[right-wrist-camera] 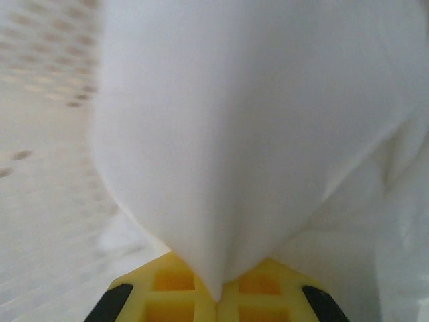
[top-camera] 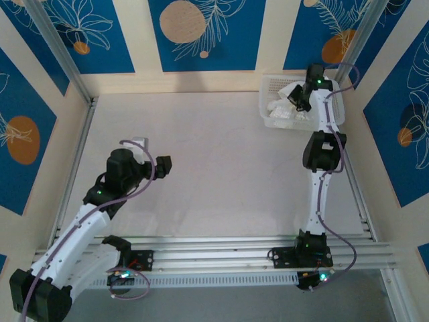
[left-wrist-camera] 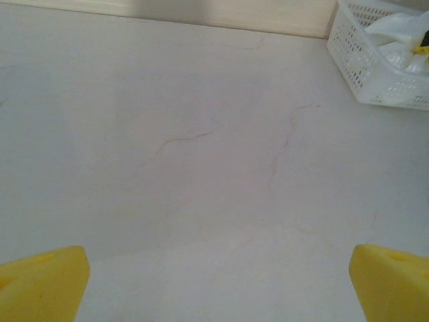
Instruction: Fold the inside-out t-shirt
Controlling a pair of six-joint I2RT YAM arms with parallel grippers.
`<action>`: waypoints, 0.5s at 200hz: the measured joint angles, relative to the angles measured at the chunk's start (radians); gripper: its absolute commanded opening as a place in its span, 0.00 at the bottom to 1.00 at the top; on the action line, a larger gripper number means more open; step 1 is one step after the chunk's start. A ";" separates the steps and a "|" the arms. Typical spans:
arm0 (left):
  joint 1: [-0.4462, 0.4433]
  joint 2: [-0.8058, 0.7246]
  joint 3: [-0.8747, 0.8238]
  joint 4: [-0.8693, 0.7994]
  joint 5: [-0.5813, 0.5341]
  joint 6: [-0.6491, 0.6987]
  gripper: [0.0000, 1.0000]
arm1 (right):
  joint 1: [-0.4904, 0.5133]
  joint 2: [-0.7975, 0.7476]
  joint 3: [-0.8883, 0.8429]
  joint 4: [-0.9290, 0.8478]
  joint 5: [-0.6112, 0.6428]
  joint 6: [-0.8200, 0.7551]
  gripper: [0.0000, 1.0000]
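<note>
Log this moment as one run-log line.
right tool: shut on soft white cloth t-shirt in white plastic mesh basket | left tool: open above pale table | fold: not started

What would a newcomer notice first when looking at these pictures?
The right gripper, reaching into the white mesh basket at the far right corner of the table, is shut on a pinch of the white t-shirt. The left gripper hangs open above the table, left of centre.
</note>
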 measured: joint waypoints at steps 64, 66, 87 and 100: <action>-0.002 0.013 0.121 -0.055 0.019 -0.033 0.99 | 0.198 -0.549 -0.006 0.144 -0.103 -0.068 0.00; -0.002 0.014 0.124 -0.058 0.021 -0.033 0.99 | 0.208 -0.563 -0.002 0.150 -0.109 -0.071 0.00; -0.002 0.013 0.174 -0.089 0.048 -0.040 0.99 | 0.310 -0.695 0.014 0.220 -0.176 -0.101 0.00; -0.002 0.009 0.200 -0.106 0.056 -0.040 0.99 | 0.359 -0.754 0.013 0.245 -0.196 -0.109 0.00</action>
